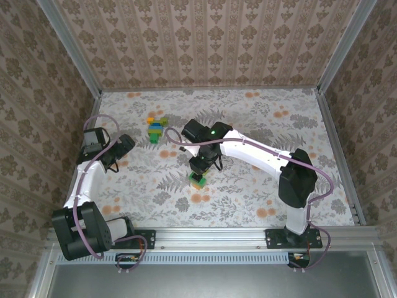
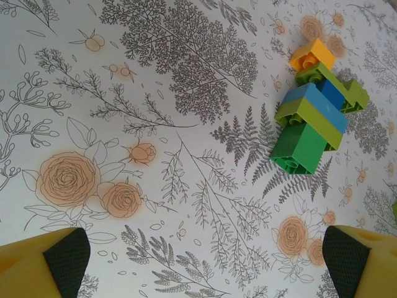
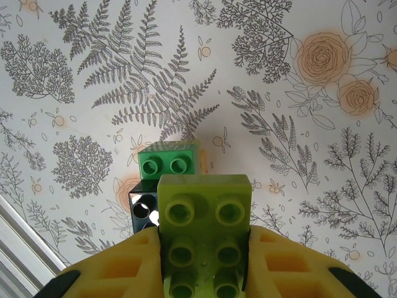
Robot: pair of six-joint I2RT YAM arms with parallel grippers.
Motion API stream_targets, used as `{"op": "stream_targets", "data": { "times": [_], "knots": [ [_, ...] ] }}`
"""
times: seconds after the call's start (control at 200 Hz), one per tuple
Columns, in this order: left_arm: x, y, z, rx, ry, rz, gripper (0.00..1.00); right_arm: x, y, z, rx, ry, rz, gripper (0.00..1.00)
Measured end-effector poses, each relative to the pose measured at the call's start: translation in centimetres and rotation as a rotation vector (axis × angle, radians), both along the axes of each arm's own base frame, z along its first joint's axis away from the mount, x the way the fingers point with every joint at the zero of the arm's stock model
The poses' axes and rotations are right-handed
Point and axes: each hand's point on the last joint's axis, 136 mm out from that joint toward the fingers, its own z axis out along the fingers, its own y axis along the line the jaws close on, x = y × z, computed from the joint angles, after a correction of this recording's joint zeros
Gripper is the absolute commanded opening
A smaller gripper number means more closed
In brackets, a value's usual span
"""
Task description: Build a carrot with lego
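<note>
The counter [image 1: 260, 124] has a flat top with a print of grey ferns and orange flowers, and papered walls stand around it. The right gripper [image 3: 205, 248] reaches out to the middle of the counter. Its two yellow fingers [image 3: 124, 267] are closed tight on a lime-green brick [image 3: 205, 208], a plastic lego block with round studs on top. One finger presses each side of it. Just past that block sits a dark green brick [image 3: 169, 160] with two studs showing. A shiny black brick [image 3: 144, 208] is next to it on the left, touching the lime-green one. I cannot tell if these three are snapped together. From above, this is the small lego carrot [image 1: 198, 181], a little stack with green on top and orange at the bottom, right under the right gripper. I cannot tell if the stack touches the counter or hangs just over it. The left gripper [image 2: 205, 257] is over the left side of the counter, well apart from the carrot. It is spread wide and has nothing in it. Its yellow fingers with dark pads [image 2: 65, 257] sit at the two bottom corners of its wrist view, with bare counter between them. Ahead of it and to the right lies a chunky build of yellow, green and blue bricks [image 2: 313, 115], flat on the counter and touching no gripper. The yellow block is at its far end and a big green block is at its near end. From above, this build is between the two arms and farther back than both.
</note>
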Motion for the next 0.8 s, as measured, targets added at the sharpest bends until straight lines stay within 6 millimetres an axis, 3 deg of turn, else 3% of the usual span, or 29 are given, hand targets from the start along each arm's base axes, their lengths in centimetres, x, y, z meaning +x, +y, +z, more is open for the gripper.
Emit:
{"op": "stream_targets", "data": {
  "times": [0.6, 0.795],
  "knots": [
    [0.0, 0.0, 0.0, 0.000, -0.001, 0.000, 1.00, -1.5, 1.2, -0.3, 0.011, 0.029, 0.028, 0.27],
    [0.0, 0.0, 0.0, 0.000, -0.001, 0.000, 1.00, -1.7, 1.4, -1.2, -0.005, 0.046, 0.034, 0.27]
  ]
}}
